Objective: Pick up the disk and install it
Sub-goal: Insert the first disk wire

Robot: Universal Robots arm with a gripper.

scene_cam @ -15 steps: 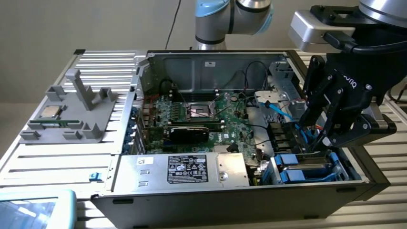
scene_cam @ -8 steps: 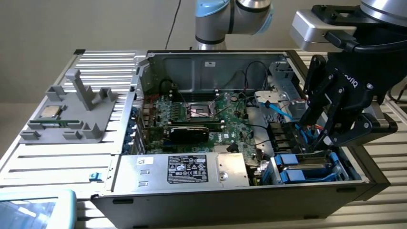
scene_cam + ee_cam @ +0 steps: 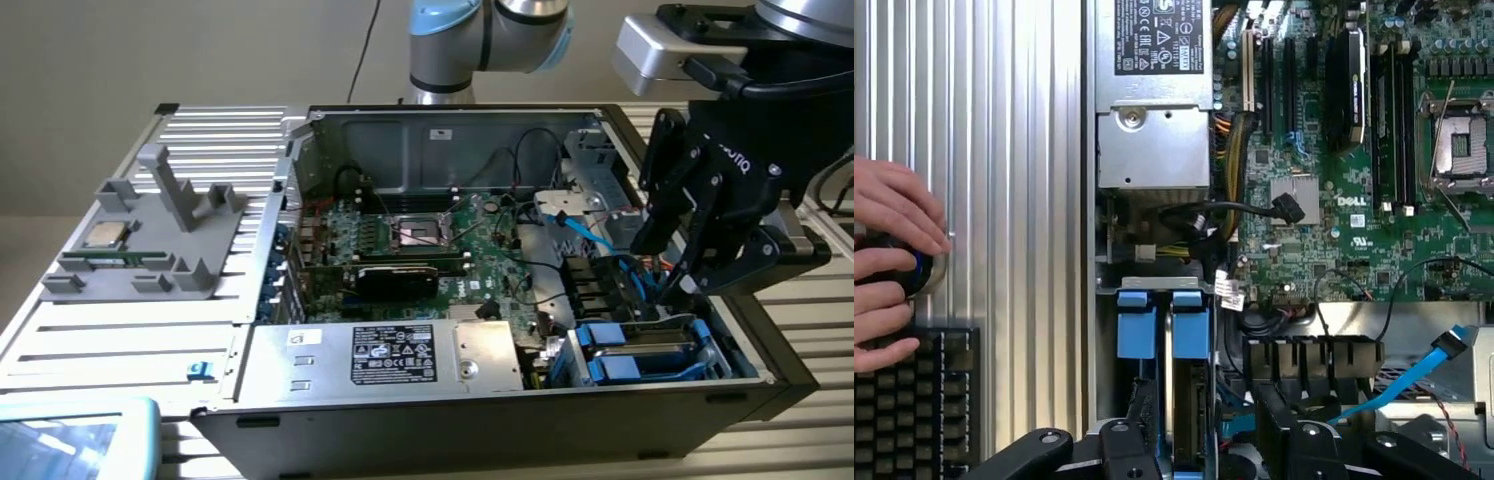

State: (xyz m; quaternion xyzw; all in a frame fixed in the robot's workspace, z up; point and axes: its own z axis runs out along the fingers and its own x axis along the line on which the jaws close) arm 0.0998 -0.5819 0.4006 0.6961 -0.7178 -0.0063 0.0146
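Note:
The disk (image 3: 638, 352), silver-grey in a bright blue carrier, sits in the drive bay at the front corner of the open computer case (image 3: 441, 150), on the exterior view's right. In the wrist view its blue carrier ends (image 3: 1191, 330) stand side by side in the bay. My black gripper (image 3: 674, 270) hangs just above that bay. It is open, and its fingers (image 3: 1129, 445) stand apart with nothing held between them.
A silver power supply with a black label (image 3: 387, 355) fills the case front beside the bay. The motherboard (image 3: 427, 240) and a loose blue cable (image 3: 1414, 375) lie close by. A grey fixture holding a chip (image 3: 107, 235) stands outside. A person's hands (image 3: 889, 270) rest beside a keyboard (image 3: 914, 400).

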